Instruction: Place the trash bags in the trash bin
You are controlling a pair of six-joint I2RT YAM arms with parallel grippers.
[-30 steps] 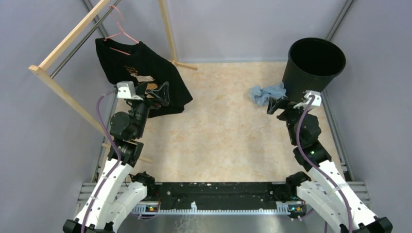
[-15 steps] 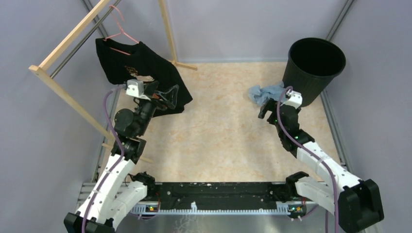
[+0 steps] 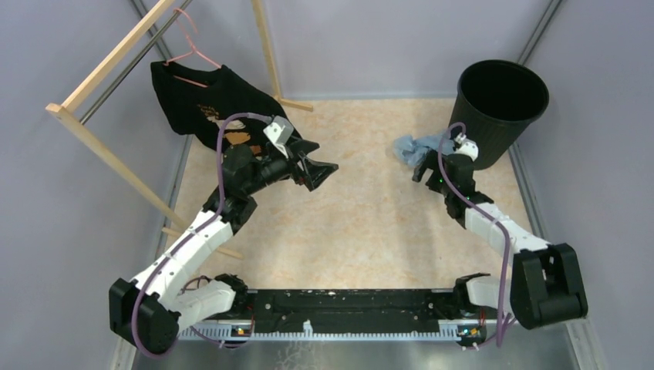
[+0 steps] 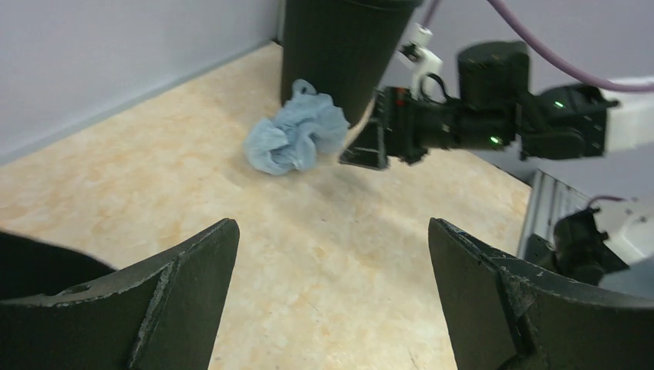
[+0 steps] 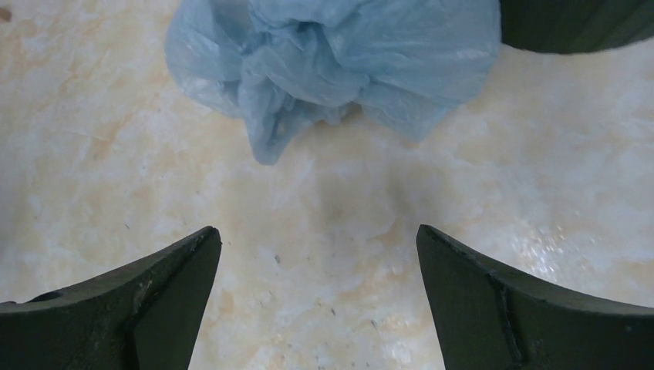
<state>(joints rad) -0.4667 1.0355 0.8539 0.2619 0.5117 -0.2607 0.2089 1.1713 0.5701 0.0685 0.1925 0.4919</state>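
Left pincer (image 3: pixel 324 171) swung over bare mid-desk (image 3: pixel 362 223); right pincer (image 3: pixel 423 171) lowered before trash bag (image 3: pixel 420 148) against trash bin (image 3: pixel 487 131); both wide open, empty.

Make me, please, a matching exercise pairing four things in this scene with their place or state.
Things:
1 trash bag
2 trash bin
3 black T-shirt
4 right pincer

Place or state:
a hanging, far left
b open and empty, just short of the bag
c crumpled on the table
d upright, far right

Pairs: 1-c, 2-d, 3-a, 4-b
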